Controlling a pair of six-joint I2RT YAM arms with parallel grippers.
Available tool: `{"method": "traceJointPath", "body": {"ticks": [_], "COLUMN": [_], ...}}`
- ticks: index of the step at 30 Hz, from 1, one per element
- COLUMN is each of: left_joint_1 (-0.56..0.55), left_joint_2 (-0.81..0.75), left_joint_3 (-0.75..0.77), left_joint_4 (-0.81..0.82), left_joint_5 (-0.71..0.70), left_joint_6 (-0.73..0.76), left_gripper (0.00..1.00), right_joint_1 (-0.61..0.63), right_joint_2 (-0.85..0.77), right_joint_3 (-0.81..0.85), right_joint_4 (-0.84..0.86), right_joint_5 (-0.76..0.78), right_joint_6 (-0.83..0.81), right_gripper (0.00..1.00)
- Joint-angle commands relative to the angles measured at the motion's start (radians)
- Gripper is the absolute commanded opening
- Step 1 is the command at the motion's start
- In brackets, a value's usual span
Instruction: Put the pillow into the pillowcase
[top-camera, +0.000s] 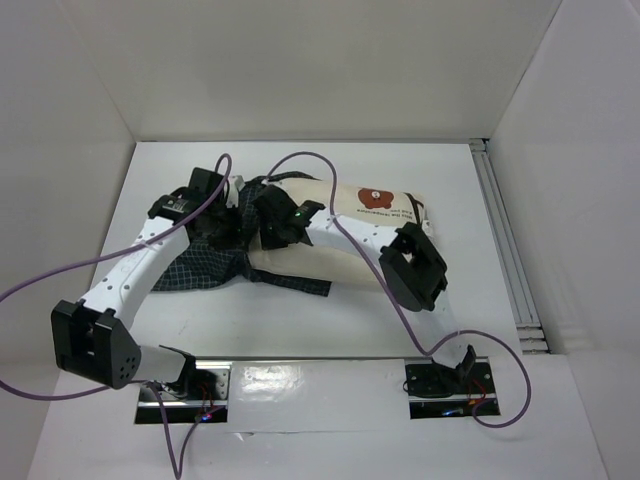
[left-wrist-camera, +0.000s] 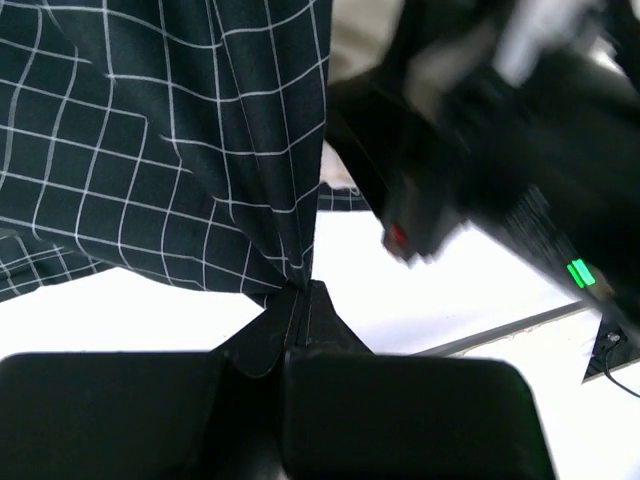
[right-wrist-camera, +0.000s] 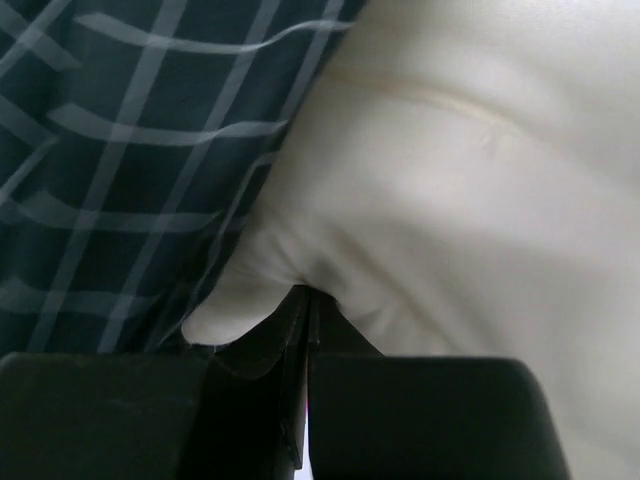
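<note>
Left gripper (left-wrist-camera: 300, 292), right gripper (right-wrist-camera: 308, 296), both closed

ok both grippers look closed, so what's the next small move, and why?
Probably the right gripper should push its pinched fold of the pillow a little further left into the pillowcase, while the left gripper holds its gathered bunch of that cloth in place. In the top view, most of the pillow lies outside the pillowcase, sticking out to the right.

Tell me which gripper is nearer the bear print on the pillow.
Right. The right gripper pinches the pillow at the end beside the case, to the left of the bear print. The left gripper pinches the pillowcase, even farther left.
</note>
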Motion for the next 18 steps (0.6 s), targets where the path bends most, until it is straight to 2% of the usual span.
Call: {"method": "traceJointPath", "body": {"ticks": [1,5,10,12,14,15,16,18], "left_joint_1": [-0.004,-0.004,-0.004,-0.004,-0.004,-0.004,-0.004,-0.004], "left_joint_2": [-0.050,-0.059,-0.005,0.042,0.080,0.096,0.107,0.136], "left_joint_3": [0.038,0.038,0.038,0.067,0.099,0.131,0.147,0.194], "left_joint_4": [-0.110,-0.110,-0.091,-0.091,-0.091,-0.091,-0.091,-0.091], "left_joint_5": [0.052,0.062,0.027,0.018,0.018,0.009,0.009,-0.005], "left_joint_6": [0.020,0.002,-0.030,-0.050,-0.050,-0.050,-0.061,-0.061], "left_gripper": [0.00,0.00,0.00,0.00,0.08,0.20,0.24,0.38], "right_joint_1": [-0.073,-0.082,-0.082,-0.082,-0.082,-0.093,-0.093,-0.107], "right_joint_2": [0.048,0.025,-0.127,-0.165,-0.181,-0.210,-0.234,-0.330], "right_joint_3": [0.064,-0.017,-0.212,-0.239,-0.230,-0.230,-0.247,-0.320], "right_joint_4": [0.028,0.083,0.361,0.393,0.343,0.319,0.299,0.269], "right_joint_5": [0.099,0.034,-0.103,-0.143,-0.143,-0.126,-0.114,-0.082], "right_joint_6": [0.008,0.028,0.051,0.051,0.042,0.026,0.017,0.017], "right_gripper": [0.00,0.00,0.00,0.02,0.21,0.35,0.55,0.67]}}
